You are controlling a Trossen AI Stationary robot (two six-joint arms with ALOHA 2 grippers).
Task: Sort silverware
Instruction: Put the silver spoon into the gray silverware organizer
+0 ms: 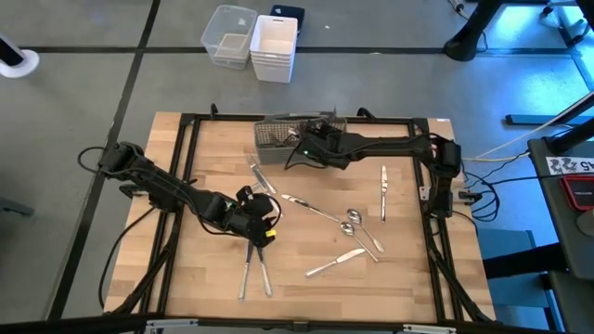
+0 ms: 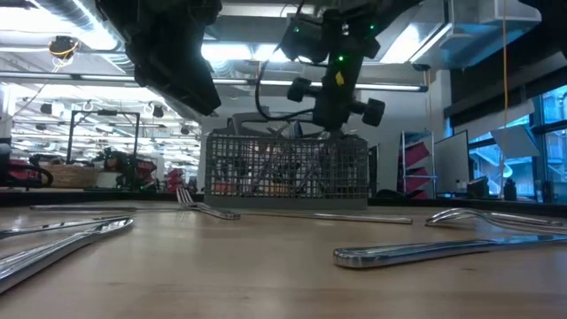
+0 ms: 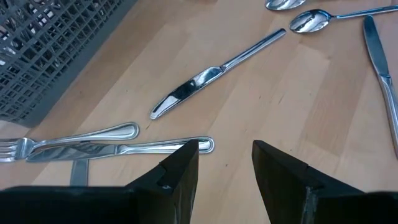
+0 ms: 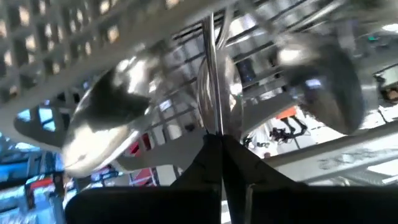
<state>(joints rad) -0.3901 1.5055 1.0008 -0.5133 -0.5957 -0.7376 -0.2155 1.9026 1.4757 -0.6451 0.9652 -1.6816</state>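
The silverware lies scattered on the wooden table: a knife (image 3: 205, 78), a knife beside a fork (image 3: 118, 147), spoons (image 1: 350, 223) and more knives (image 1: 382, 186). The grey wire-mesh caddy (image 1: 286, 135) stands at the far middle and holds several spoons (image 4: 106, 112). Above the caddy (image 2: 285, 168), my right gripper (image 1: 299, 148) is shut on a slim silver piece. My left gripper (image 1: 269, 223) hovers open over the table's near left, its fingers (image 3: 180, 171) just short of the knife and fork. My right gripper (image 4: 221, 146) pinches a slim metal shaft (image 4: 213, 121) between its two fingertips. It comes slanting down from the table's right side. The shaft runs straight on from the fingers into the caddy among the spoons; blur hides which kind of piece it is.
Several pieces lie near the front edge (image 1: 252, 274), below my left gripper. White plastic bins (image 1: 252, 39) stand on the floor beyond the table's far edge. A black frame (image 1: 186, 167) runs around the table. Bare wood lies at the near right (image 1: 408, 278).
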